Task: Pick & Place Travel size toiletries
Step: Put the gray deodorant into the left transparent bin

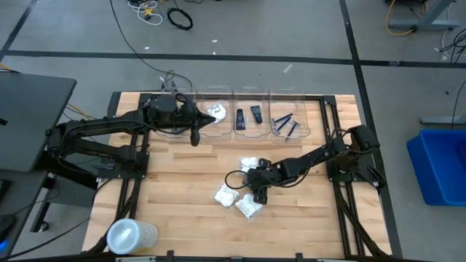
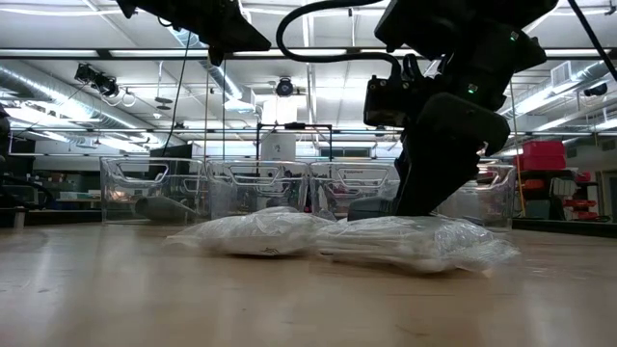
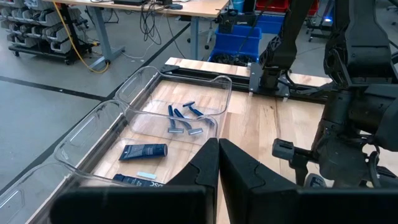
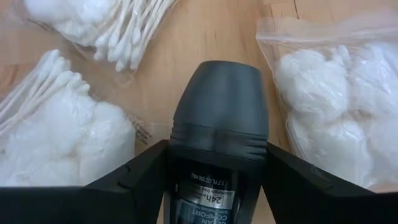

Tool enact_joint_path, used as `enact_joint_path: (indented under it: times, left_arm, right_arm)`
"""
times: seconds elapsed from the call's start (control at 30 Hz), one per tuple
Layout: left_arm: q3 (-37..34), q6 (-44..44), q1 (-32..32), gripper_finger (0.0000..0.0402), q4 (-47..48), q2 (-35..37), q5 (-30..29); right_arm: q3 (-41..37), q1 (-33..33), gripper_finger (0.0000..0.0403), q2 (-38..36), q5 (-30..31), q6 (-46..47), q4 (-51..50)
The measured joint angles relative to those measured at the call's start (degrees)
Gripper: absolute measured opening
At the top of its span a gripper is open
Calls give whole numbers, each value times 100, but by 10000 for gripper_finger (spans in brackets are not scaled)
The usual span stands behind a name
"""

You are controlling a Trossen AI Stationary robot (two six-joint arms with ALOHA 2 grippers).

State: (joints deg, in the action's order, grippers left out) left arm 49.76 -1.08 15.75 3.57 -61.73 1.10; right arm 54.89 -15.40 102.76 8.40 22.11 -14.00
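My right gripper (image 4: 216, 149) is low over the middle of the table (image 1: 182, 164), closing on a dark grey oval case (image 4: 217, 112) with a domed cap. White packets of cotton balls and swabs lie flat around it (image 4: 62, 130), (image 4: 339, 93), (image 1: 226, 195), (image 1: 250, 207). My left gripper (image 3: 217, 144) hangs shut above the table's far side, by the row of clear bins (image 1: 195, 137). Blue razors (image 3: 183, 121) and small black tubes (image 3: 143, 151) lie in two of the bins. My right gripper has the dark grey case between its two fingers, one finger (image 4: 146, 174) on each narrow side of the body (image 4: 214, 155) just below the cap. It comes slanting down from the table's right. The cap end points away from the wrist. Whether the case is clear of the table I cannot tell.
Several clear bins (image 1: 251, 116) stand in a row along the far edge; one (image 1: 215, 109) holds a white packet. A large translucent round container (image 1: 131, 236) lies at the near left corner. Bare wood (image 1: 182, 182) shows left of the packets.
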Motion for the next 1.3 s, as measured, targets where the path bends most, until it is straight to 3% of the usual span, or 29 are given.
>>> enact_joint_path:
  times: [0.5,0.7,1.3]
  left_arm:
    - [0,111,-1,20,2,0,0]
    - [-1,113,-2,20,3,0,0]
    - [-2,199,0,20,4,0,17]
  right_arm:
    - [2,-6,219,-2,-10,-3,-5]
    - [0,-6,222,-11,-135,-13,419]
    - [0,3,215,-732,-101,-72,511]
